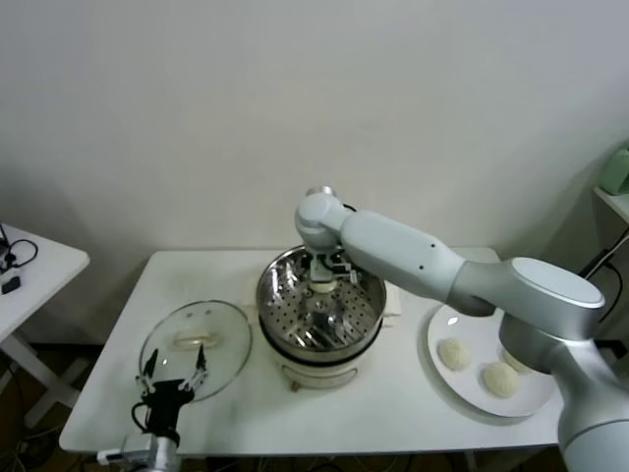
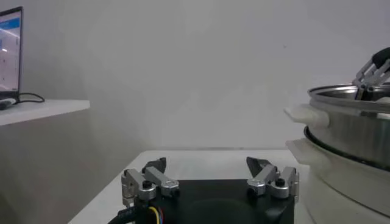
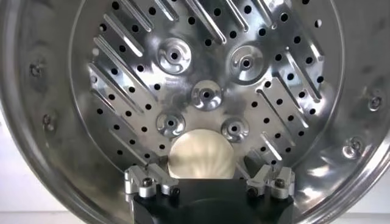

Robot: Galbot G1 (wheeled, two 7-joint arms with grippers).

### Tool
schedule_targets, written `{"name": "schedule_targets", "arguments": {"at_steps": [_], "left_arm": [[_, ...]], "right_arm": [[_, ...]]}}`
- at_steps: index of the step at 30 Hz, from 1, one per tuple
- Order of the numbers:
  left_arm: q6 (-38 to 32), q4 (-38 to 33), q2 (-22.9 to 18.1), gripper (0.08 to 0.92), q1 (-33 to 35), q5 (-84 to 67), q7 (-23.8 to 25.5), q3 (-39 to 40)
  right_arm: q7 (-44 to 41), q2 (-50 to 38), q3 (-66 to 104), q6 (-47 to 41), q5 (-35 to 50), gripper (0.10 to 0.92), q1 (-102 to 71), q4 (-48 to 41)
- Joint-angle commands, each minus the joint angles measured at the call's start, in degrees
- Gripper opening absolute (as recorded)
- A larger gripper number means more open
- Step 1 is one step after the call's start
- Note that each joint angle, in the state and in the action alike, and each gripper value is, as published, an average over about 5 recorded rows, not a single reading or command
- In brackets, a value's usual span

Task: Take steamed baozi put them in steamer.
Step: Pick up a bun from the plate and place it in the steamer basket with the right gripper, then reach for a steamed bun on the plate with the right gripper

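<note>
The round shiny stainless-steel steamer (image 1: 319, 320) with its perforated basket floor stands on a white base at the centre of the head view, on a white rectangular table (image 1: 393, 403). The right gripper (image 1: 325, 275) hangs inside the pot near its far wall, at the end of a white and grey arm that reaches in from the right side of the frame. In the right wrist view its fingers (image 3: 271, 181) stand spread apart, and a smooth, round, cream-white steamed bun (image 3: 202, 157) lies on the perforated floor between them. A gap shows on each side of the bun, so the fingers do not pinch it.

At the lower right of the head view a flat white round plate (image 1: 447, 379) carries more cream-white buns: one (image 1: 453, 354) near the plate's left edge, one (image 1: 501, 380) lower down, and a third partly hidden behind the right arm.

At the lower left of the head view a flat round glass lid (image 1: 194, 346) lies on the table just beside the steamer. The left gripper (image 1: 172, 379) hovers over the lid's near edge with its fingers (image 2: 149, 179) spread wide and nothing between them. In the left wrist view the steamer's steel wall (image 2: 353, 128) fills the right edge of the frame.
</note>
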Motion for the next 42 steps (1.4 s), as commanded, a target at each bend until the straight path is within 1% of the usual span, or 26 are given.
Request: {"name": "schedule_targets", "arguments": {"at_steps": [1, 4, 8, 11, 13, 16, 18, 20, 23, 28, 32, 38, 42], "left_arm": [[0.18, -0.16, 0.07, 0.823, -0.05, -0.06, -0.14, 0.05], [0.3, -0.49, 0.13, 0.823, 0.08, -0.08, -0.17, 0.03], [0.45, -0.9, 0.13, 0.823, 0.31, -0.25, -0.15, 0.23], [0.6, -0.98, -0.04, 0.823, 0.47, -0.68, -0.17, 0.77], [0.65, -0.97, -0.23, 0.823, 0.53, -0.81, -0.19, 1.07], [0.53, -1.13, -0.36, 0.823, 0.59, -0.79, -0.42, 1.16], [0.25, -1.57, -0.33, 0.823, 0.76, -0.72, -0.76, 1.19], [-0.02, -2.32, -0.28, 0.823, 0.97, -0.65, -1.07, 1.16], [0.19, -3.31, -0.17, 0.823, 1.1, -0.36, -1.49, 1.13], [0.63, -4.26, -0.17, 0.823, 1.43, 0.32, -1.67, 1.58], [0.56, -4.52, -0.2, 0.823, 1.8, 0.68, -1.56, 1.72], [0.39, -4.33, -0.04, 0.823, 2.08, 0.54, -1.41, 1.57], [0.41, -4.19, -0.08, 0.823, 2.17, 0.36, -1.4, 1.58]], "right_arm": [[-0.95, -1.22, 0.64, 1.71, 1.0, 0.823, 1.19, 2.39], [-2.62, -4.39, 0.09, 1.29, 5.74, 0.823, 4.62, 6.15], [-5.91, -11.85, -2.91, -3.03, 16.65, 0.823, 12.11, 11.13], [-6.19, -17.61, -7.86, -12.91, 29.29, 0.823, 19.48, 11.8], [-4.67, -21.72, -12.36, -21.08, 40.18, 0.823, 24.6, 11.17], [-2.81, -27.25, -17.99, -29.43, 53.96, 0.823, 28.58, 9.56], [-2.53, -30.53, -20.66, -33.91, 61.21, 0.823, 29.59, 8.65], [-2.07, -34.23, -22.52, -37.76, 66.25, 0.823, 29.48, 8.29], [-1.27, -39.85, -21.84, -39.91, 66.84, 0.823, 26.53, 8.52], [-1.26, -47.99, -16.44, -40.38, 60.8, 0.823, 16.86, 9.57], [-0.31, -52.42, -9.72, -40.85, 56.34, 0.823, 6.44, 11.17], [1.13, -54.11, 1.17, -42.05, 51.33, 0.823, -10.05, 12.13], [2.1, -52.98, 4.3, -42.08, 48.87, 0.823, -15.12, 11.37]]}}
